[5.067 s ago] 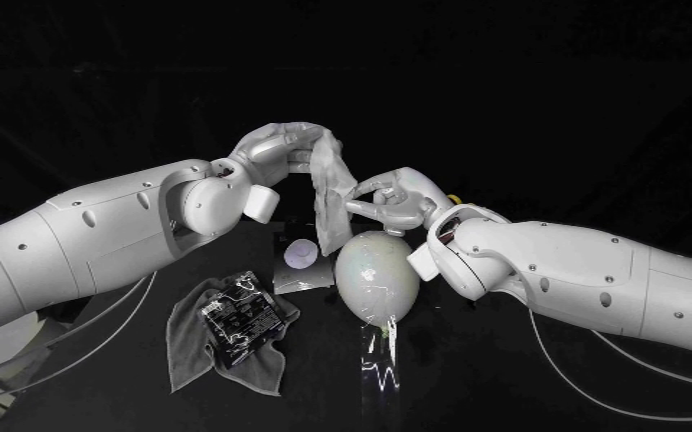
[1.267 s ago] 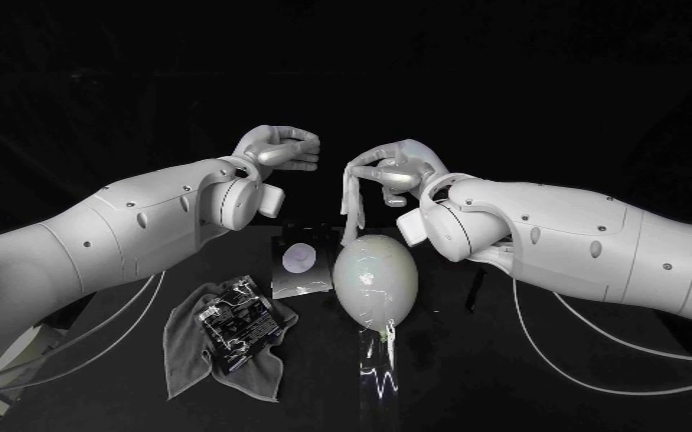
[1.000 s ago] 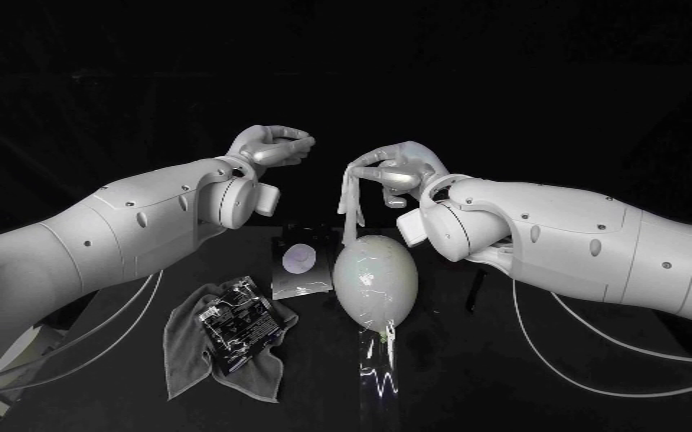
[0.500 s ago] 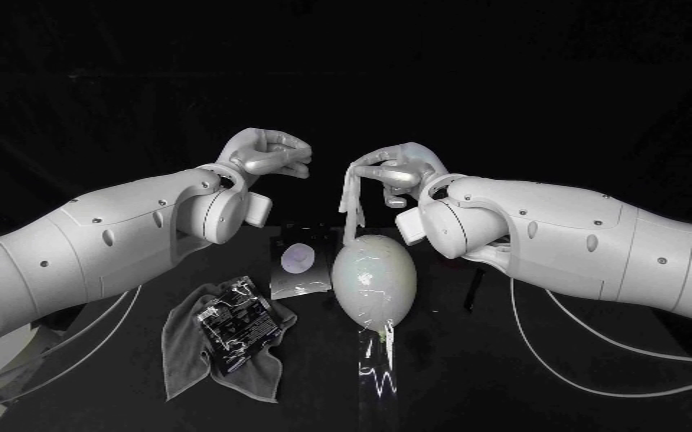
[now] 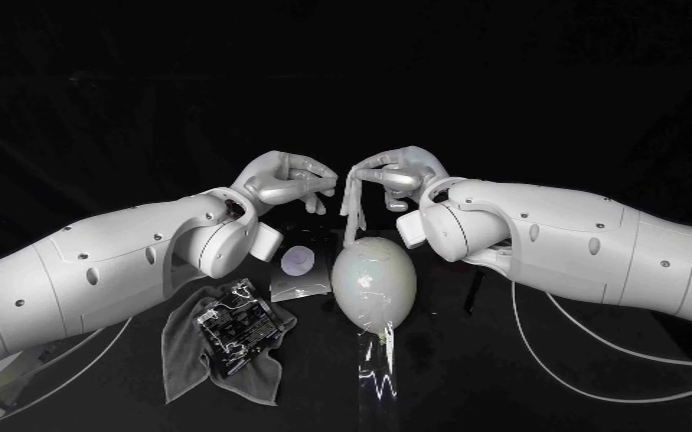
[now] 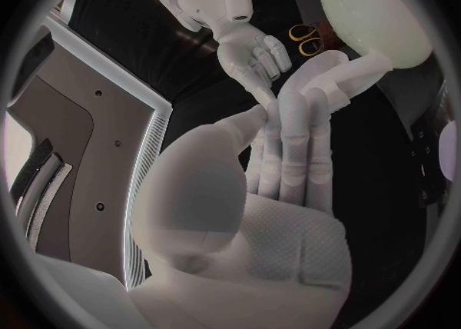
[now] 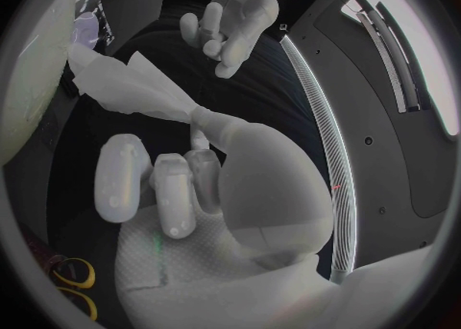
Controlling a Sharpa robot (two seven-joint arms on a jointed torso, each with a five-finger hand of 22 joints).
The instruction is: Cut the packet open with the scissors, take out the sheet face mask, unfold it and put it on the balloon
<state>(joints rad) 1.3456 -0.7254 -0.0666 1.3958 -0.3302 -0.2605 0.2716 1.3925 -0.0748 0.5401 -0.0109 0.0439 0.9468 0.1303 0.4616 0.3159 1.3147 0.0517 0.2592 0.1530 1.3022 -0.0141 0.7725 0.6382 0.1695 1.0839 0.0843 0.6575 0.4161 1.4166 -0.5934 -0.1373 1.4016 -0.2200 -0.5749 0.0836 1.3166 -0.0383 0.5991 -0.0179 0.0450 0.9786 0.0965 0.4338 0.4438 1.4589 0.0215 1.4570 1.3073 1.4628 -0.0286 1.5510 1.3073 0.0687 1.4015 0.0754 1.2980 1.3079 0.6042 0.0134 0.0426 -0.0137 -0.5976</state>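
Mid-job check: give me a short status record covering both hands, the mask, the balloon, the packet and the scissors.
left hand: holds nothing, fingers reaching toward the mask
right hand: pinches the upper end of the sheet mask
sheet mask: bunched into a strip, not unfolded, hanging down toward the balloon's top
balloon: below the two hands, mask not yet on it
packet: lying on the grey cloth, by the left arm
scissors: yellow handles visible, in neither hand
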